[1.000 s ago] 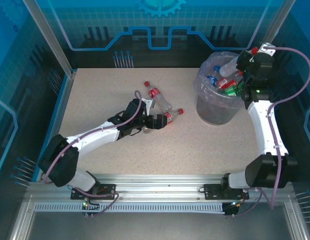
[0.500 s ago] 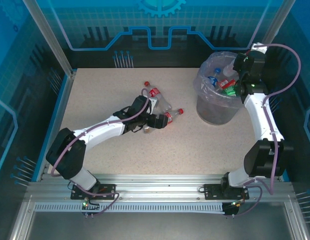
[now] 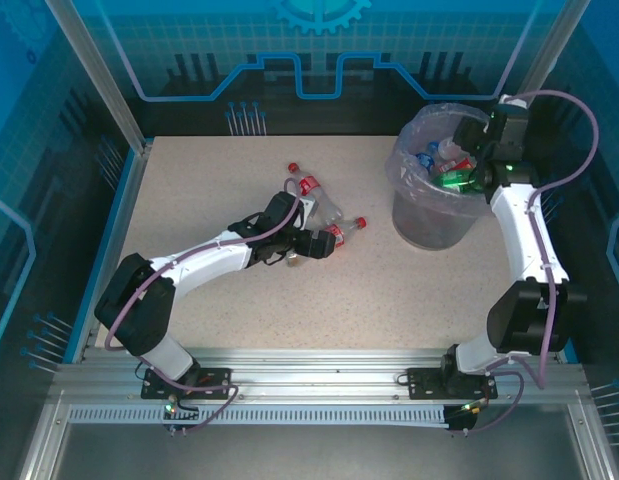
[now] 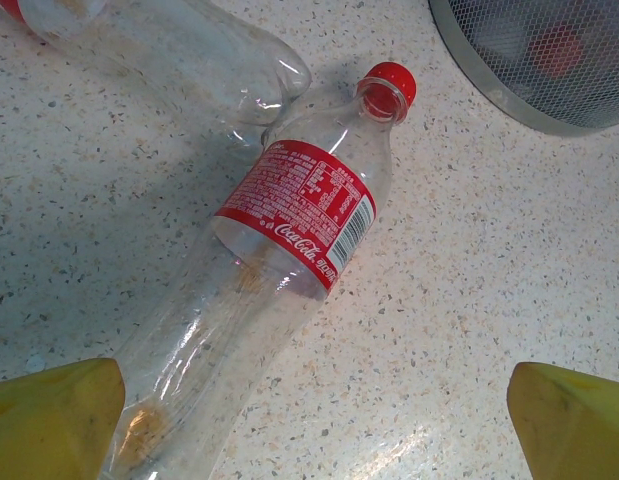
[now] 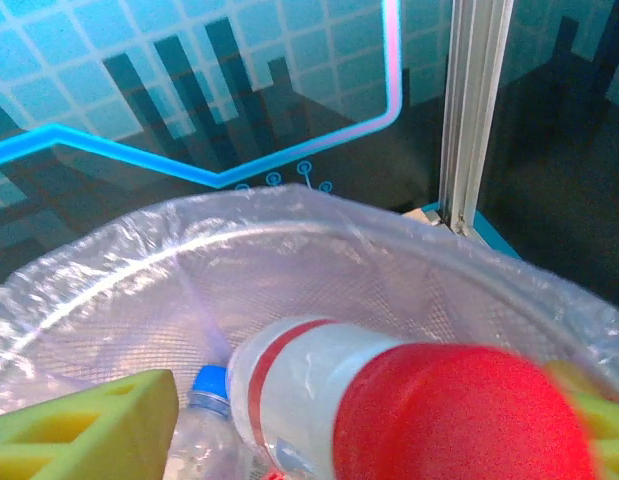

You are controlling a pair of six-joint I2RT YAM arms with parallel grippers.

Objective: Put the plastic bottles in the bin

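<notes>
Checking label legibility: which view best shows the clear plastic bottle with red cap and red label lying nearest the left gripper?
Left wrist: the clear red-capped bottle lies close up, label readable, just ahead of the left gripper. Top external shows the bottle small, partly hidden by that gripper.

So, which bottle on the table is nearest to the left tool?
The bottle whose red cap points toward the bin, right at the open left tool; the other bottle lies beyond it.

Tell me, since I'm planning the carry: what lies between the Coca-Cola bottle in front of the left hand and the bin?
Bare speckled tabletop between the Coca-Cola bottle and the bin, as the left wrist view shows.
</notes>
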